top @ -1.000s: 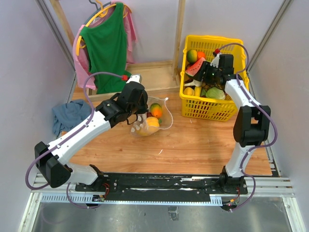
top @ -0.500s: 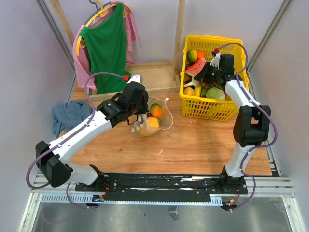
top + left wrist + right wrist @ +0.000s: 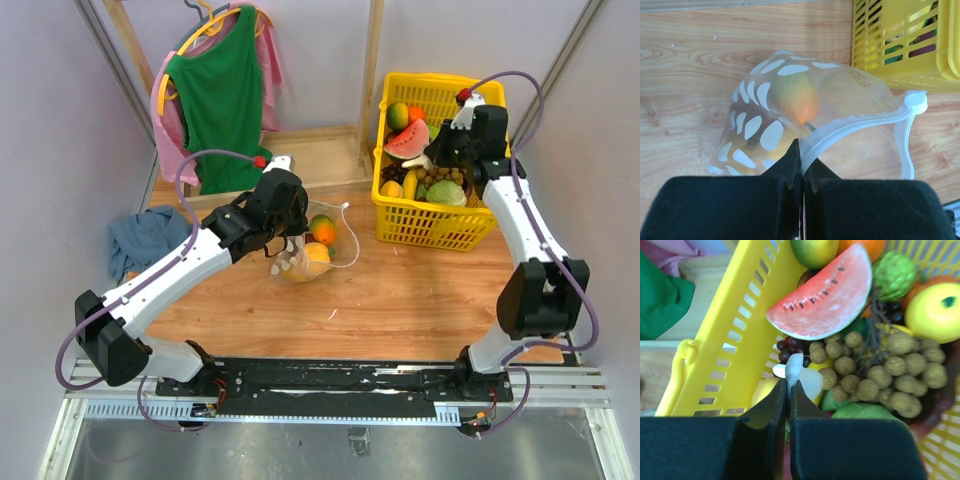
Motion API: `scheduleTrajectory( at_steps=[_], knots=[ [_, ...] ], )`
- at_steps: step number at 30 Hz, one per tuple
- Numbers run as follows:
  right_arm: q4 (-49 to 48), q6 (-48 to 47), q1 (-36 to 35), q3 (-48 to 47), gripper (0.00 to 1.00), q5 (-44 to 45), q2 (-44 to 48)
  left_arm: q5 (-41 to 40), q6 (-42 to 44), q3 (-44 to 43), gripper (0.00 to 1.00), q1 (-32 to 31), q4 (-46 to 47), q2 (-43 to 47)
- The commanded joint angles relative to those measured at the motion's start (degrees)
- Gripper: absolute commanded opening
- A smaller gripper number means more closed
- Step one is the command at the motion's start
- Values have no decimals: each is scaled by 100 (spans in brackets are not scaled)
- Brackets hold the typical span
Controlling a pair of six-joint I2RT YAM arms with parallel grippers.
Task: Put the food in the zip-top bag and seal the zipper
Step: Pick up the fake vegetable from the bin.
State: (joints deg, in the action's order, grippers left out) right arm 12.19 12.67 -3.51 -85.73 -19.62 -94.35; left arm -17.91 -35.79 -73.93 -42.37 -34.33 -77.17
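Observation:
The zip-top bag [image 3: 312, 252] lies on the wooden table, clear with white dots [image 3: 765, 115]. A green-orange mango [image 3: 797, 95] and an orange-yellow fruit [image 3: 316, 253] sit inside it. My left gripper [image 3: 802, 150] is shut on the bag's mouth edge, where the pale zipper [image 3: 855, 122] curves away to the right. My right gripper [image 3: 789, 385] is over the yellow basket [image 3: 735, 315], shut on a thin pale white piece [image 3: 799, 367] among the food. In the top view this gripper [image 3: 428, 160] hangs above the basket's right half.
The basket [image 3: 440, 228] holds a watermelon slice [image 3: 825, 295], a brown berry bunch [image 3: 890, 370], dark grapes, a yellow round fruit [image 3: 935, 310] and green fruits. A blue cloth [image 3: 145, 238] lies at the left. A green shirt [image 3: 222, 95] hangs at the back by wooden posts [image 3: 372, 70].
My right gripper has closed on the pale white piece, and the right arm has swung up and to the right. The left arm and the bag have not moved.

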Motion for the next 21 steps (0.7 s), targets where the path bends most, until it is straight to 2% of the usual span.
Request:
scheduleTrajectory(
  at_steps=[1, 8, 21],
  knots=[
    [207, -475, -152, 220, 1, 957, 685, -22, -158, -82, 0, 45, 210, 55],
    [333, -619, -280, 583, 1, 1521, 1692, 42, -263, 21, 0, 43, 314, 69],
    [517, -633, -1243, 811, 1, 1453, 2914, 65, -623, 105, 0, 45, 442, 44]
  ],
)
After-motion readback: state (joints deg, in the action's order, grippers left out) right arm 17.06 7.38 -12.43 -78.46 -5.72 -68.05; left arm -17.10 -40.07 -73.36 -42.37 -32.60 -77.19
